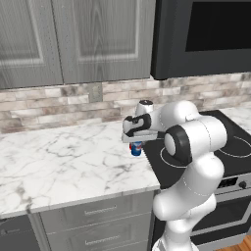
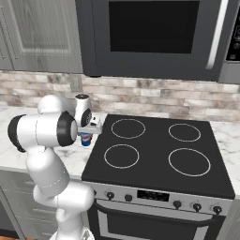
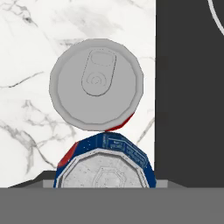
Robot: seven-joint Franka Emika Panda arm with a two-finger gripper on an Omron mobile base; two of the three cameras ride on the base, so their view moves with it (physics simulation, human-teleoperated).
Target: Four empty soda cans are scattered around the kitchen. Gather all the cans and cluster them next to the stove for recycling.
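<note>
A blue soda can (image 1: pixel 136 148) with white-and-red marking stands upright on the white marble counter (image 1: pixel 59 162), right at the stove's (image 2: pixel 154 154) left edge. My gripper (image 1: pixel 138 142) reaches down over it from above and is shut on it. From the right side, the blue can (image 2: pixel 86 139) shows just under the hand (image 2: pixel 89 123). In the hand view the blue can (image 3: pixel 105 162) sits low and close. Just beyond it stands a second can (image 3: pixel 96 83) with a grey pull-tab top and a red side. The black cooktop (image 3: pixel 188 109) lies along both cans' right.
A black microwave (image 2: pixel 154 33) hangs over the stove, and grey panelled cabinets (image 1: pixel 73 39) over the counter. A wall outlet (image 1: pixel 95 92) sits in the brick backsplash. Bare marble stretches to the left of the cans. My own elbow (image 1: pixel 191 142) bulks over the stove's front left corner.
</note>
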